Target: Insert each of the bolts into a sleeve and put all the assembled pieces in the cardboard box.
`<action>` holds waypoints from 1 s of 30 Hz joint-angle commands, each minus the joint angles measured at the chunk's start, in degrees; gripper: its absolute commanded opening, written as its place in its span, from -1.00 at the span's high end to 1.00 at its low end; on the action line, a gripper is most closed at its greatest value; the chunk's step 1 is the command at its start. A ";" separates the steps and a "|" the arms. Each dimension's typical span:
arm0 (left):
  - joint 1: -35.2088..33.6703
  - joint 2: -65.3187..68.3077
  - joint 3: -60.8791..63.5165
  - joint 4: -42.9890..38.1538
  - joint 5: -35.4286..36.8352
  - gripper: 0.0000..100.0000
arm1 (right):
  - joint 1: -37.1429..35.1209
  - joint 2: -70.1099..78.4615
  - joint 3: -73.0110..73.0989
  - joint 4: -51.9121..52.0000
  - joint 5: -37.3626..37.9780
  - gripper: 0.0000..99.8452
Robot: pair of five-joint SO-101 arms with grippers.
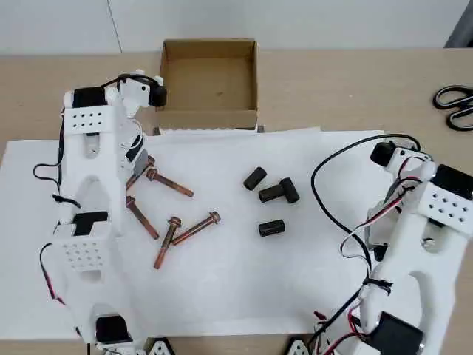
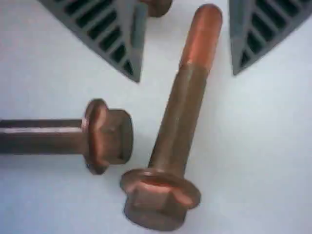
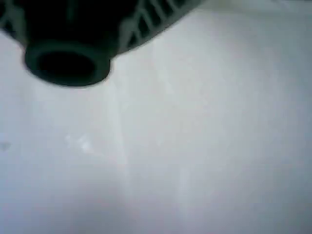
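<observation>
Several copper bolts lie on the white paper at the left, among them one (image 1: 168, 183) and a pair (image 1: 185, 233). My left gripper (image 2: 186, 75) hangs open low over a bolt (image 2: 178, 131), whose threaded end lies between the grey fingers (image 2: 117, 39). A second bolt's head (image 2: 109, 136) lies beside it. Several black sleeves (image 1: 272, 193) rest loose at the paper's middle. My right gripper (image 3: 78, 29) is shut on a black sleeve (image 3: 66, 63), held just above bare paper at the right. The cardboard box (image 1: 209, 118) stands at the back with nothing visible inside.
A white paper sheet (image 1: 244, 296) covers most of the table. Scissors (image 1: 454, 103) lie at the far right edge. The right arm's black cable (image 1: 325, 192) loops over the paper near the sleeves.
</observation>
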 commanded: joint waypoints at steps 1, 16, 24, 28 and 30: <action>0.00 0.79 -4.53 0.88 -0.79 0.76 | 0.22 -2.42 -0.44 -0.57 0.35 0.98; 1.14 12.31 -14.02 0.70 -1.05 0.76 | 0.22 -2.42 -0.44 -0.57 0.35 0.98; 3.34 19.52 -19.91 0.70 -0.88 0.79 | 0.22 -2.42 -0.53 -0.57 0.62 0.98; 3.16 22.42 -20.88 0.88 -0.79 0.96 | 0.22 -2.51 -0.62 -0.57 0.62 0.98; 3.16 23.47 -20.70 1.49 -0.79 0.99 | 0.22 -2.86 -1.05 -0.48 0.62 0.98</action>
